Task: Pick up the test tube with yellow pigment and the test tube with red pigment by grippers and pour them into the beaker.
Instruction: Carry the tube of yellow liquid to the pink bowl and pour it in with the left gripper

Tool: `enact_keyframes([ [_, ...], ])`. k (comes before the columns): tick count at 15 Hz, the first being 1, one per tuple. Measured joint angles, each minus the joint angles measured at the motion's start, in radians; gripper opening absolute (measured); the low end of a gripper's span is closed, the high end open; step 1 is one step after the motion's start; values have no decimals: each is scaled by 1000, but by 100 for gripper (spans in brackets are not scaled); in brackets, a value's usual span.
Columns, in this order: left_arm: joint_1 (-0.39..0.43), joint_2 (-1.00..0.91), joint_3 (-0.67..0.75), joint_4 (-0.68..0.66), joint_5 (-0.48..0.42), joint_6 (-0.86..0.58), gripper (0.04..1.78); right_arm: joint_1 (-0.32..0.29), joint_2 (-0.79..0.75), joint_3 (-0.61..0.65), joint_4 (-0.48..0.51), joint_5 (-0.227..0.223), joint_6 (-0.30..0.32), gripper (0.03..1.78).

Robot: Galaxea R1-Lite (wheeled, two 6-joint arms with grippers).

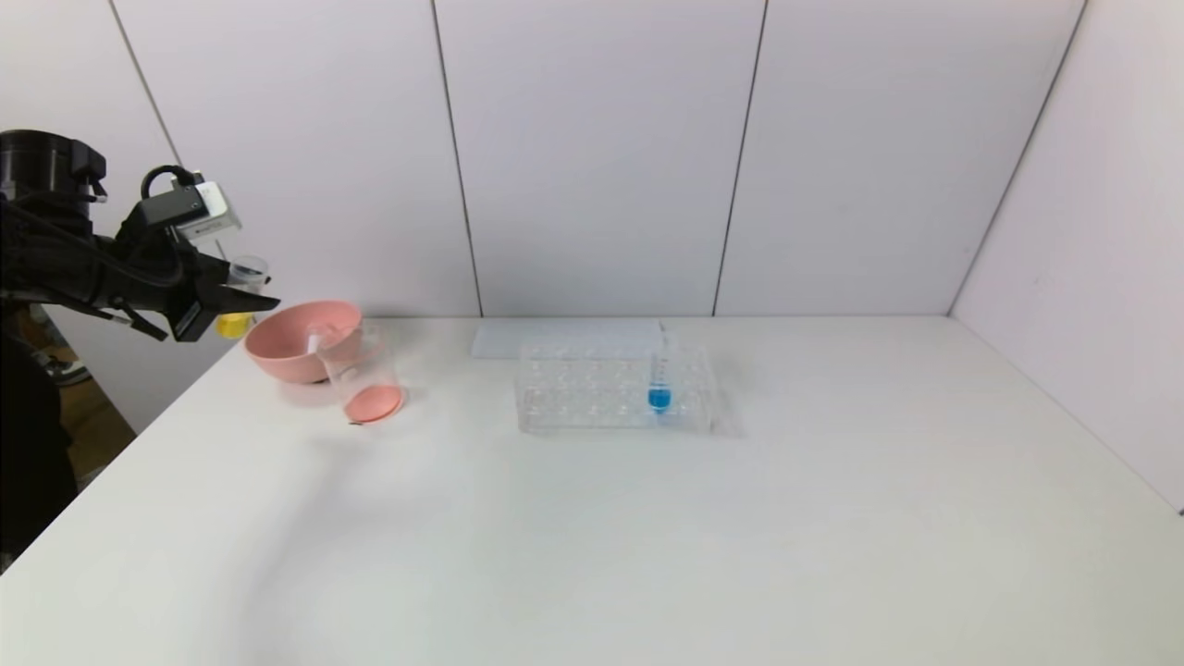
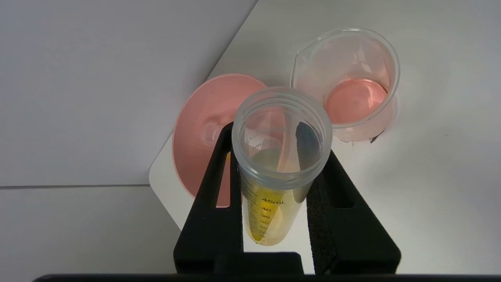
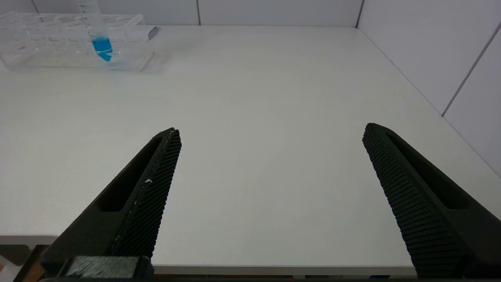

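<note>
The left gripper (image 2: 276,188) holds the test tube with yellow pigment (image 2: 274,168) upright, jaws clamped on it, off the white surface's (image 1: 592,518) left edge beside the pink bowl (image 1: 298,340). The beaker (image 1: 363,377) holds pinkish liquid. The right gripper (image 3: 270,135) hangs low over the near edge, jaws wide apart.
</note>
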Motion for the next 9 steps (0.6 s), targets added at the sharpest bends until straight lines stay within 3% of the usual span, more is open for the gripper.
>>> enact_keyframes([
  [9, -18, 32, -10, 0, 35, 49, 47, 0, 0, 0, 0, 0, 0, 170],
])
